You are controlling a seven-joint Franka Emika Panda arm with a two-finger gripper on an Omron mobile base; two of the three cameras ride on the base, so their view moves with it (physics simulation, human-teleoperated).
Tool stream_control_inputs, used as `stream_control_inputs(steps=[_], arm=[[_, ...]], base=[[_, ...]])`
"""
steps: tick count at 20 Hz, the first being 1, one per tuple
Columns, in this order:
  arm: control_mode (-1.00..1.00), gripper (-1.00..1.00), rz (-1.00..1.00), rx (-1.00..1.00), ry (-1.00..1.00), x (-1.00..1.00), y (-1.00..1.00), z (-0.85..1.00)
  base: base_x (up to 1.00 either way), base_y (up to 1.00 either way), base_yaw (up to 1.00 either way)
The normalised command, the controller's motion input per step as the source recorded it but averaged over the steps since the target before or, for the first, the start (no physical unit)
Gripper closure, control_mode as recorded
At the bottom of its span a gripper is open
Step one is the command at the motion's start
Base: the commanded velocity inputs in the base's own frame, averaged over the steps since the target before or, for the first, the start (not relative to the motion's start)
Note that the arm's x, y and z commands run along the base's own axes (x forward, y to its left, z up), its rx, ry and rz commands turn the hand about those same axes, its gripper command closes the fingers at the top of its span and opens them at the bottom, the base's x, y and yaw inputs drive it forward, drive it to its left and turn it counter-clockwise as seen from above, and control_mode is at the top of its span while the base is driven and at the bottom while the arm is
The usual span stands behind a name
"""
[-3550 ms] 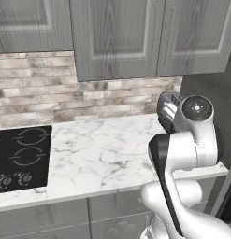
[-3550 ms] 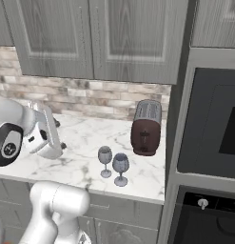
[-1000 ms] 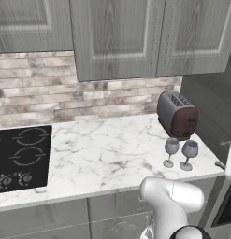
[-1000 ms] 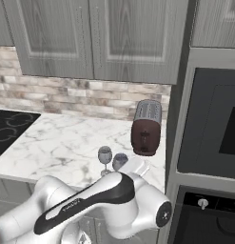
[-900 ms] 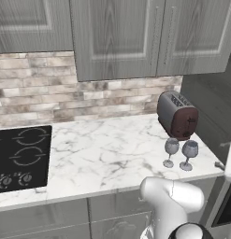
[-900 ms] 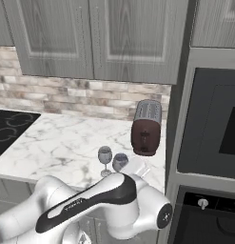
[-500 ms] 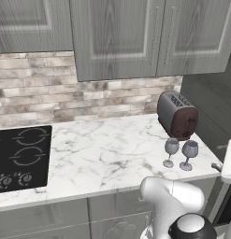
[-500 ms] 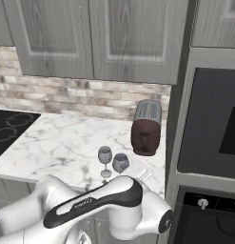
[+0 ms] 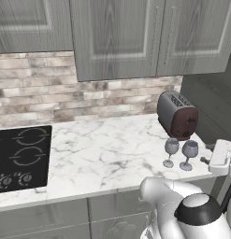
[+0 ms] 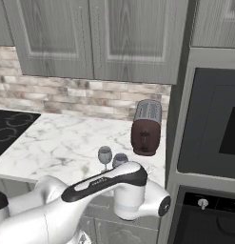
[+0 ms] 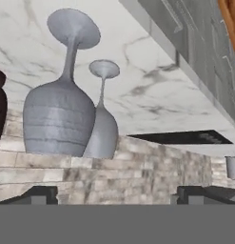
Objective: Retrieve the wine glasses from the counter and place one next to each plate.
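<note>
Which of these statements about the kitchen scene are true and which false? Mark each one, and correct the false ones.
1. Two wine glasses stand upright on the counter. True.
2. The toaster lies on its side. False: it stands upright behind the glasses.
3. The gripper grips a glass. False: it is open, holding nothing.
4. The cooktop is at the far end of the counter from the toaster. True.
5. A plate sits beside the glasses. False: no plate is there.

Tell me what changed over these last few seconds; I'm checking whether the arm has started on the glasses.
The arm swung from upright over the counter down low and rightward, bringing the open gripper level with the wine glasses. Nothing grasped. Glasses, toaster and cooktop stayed put.
</note>
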Motion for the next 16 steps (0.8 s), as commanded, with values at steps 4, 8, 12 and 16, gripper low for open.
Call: stream_control_inputs(steps=[4, 8, 12, 16], arm=[[-1.00, -1.00, 0.00, 0.08, 0.10, 0.07, -0.25, -0.11], [-1.00, -1.00, 0.00, 0.04, 0.00, 0.00, -0.17, -0.11], [-1.00, -1.00, 0.00, 0.01, 0.01, 0.00, 0.00, -0.27], [-1.00, -1.00, 0.00, 0.00, 0.00, 0.00, 0.00, -0.24]], base=[[0.00, 0.00, 0.00], [0.00, 0.00, 0.00], [0.00, 0.00, 0.00], [0.00, 0.00, 0.00]])
